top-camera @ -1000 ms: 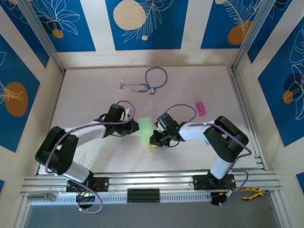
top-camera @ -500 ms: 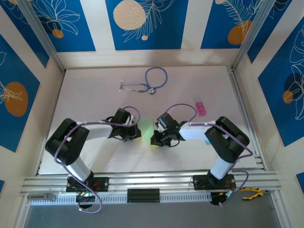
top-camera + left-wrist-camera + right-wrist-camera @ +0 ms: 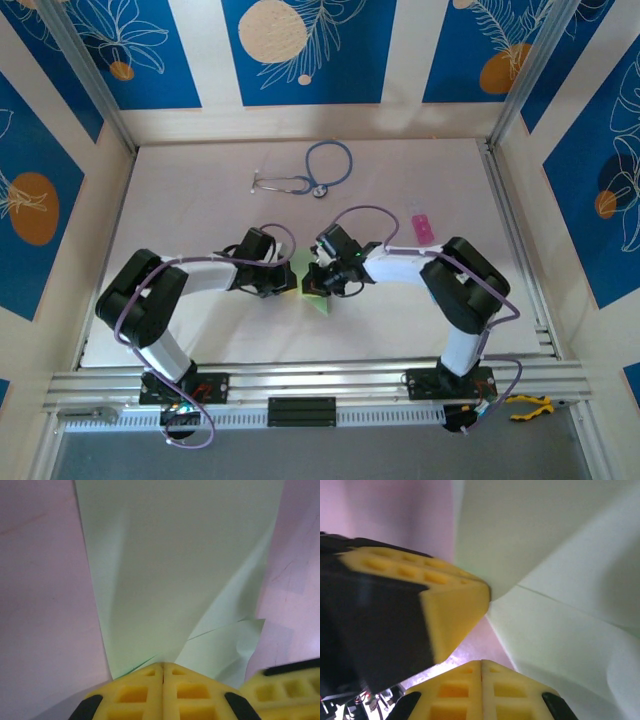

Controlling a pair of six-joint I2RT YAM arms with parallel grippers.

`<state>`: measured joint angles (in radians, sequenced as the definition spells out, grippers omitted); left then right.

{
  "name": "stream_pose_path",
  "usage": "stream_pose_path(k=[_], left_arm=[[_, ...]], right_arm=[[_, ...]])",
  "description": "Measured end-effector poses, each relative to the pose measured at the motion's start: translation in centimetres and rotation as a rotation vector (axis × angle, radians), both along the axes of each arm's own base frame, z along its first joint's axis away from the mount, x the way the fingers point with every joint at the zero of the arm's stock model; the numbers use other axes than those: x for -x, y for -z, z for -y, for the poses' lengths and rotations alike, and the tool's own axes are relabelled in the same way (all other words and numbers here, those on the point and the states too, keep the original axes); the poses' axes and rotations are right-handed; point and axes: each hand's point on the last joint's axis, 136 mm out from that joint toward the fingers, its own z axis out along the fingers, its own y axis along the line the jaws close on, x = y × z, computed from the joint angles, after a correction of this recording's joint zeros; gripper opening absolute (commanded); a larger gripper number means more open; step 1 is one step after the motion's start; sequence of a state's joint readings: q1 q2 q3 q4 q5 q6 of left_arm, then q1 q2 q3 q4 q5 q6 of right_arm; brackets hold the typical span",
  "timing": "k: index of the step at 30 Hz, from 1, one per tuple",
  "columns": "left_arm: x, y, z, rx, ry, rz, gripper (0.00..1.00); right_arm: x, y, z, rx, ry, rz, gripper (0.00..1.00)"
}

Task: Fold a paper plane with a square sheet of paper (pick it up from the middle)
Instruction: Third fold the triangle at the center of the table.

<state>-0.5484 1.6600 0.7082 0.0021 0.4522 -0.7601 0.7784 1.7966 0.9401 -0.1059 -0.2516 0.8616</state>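
Left gripper (image 3: 162,666) clamped tight on partly folded pale green thin paper sheet (image 3: 175,570); right gripper (image 3: 481,665) fully closed beside it, hold unclear.

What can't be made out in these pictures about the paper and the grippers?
- The paper outline: top view, the left gripper and right gripper cover most of it; a green sliver shows.
- The paper's far edge: left wrist view, cut off by the frame's top.
- Whether the shut right gripper pinches paper: right wrist view, the sheet passes beside its tips, contact unclear.
- The pink block markings: top view, too small.
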Motion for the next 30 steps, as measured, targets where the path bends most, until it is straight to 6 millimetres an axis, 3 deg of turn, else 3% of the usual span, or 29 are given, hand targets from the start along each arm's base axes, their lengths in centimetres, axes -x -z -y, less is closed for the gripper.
stream_pose_path(k=[3,8,20,30], left_arm=[[0.0,0.0,0.0,0.0,0.0,0.0,0.06],[0.0,0.0,0.0,-0.001,0.001,-0.001,0.05],[-0.1,0.1,0.1,0.001,0.003,-0.004,0.04],[-0.1,0.0,0.3,0.016,-0.012,-0.019,0.04]], right_arm=[[0.3,1.3,0.1,0.019,-0.005,-0.028,0.04],[0.6,1.6,0.2,0.003,-0.01,-0.02,0.05],[4.7,1.8,4.2,-0.019,0.012,-0.016,0.06],[6.3,1.6,6.6,-0.01,0.034,-0.016,0.07]])
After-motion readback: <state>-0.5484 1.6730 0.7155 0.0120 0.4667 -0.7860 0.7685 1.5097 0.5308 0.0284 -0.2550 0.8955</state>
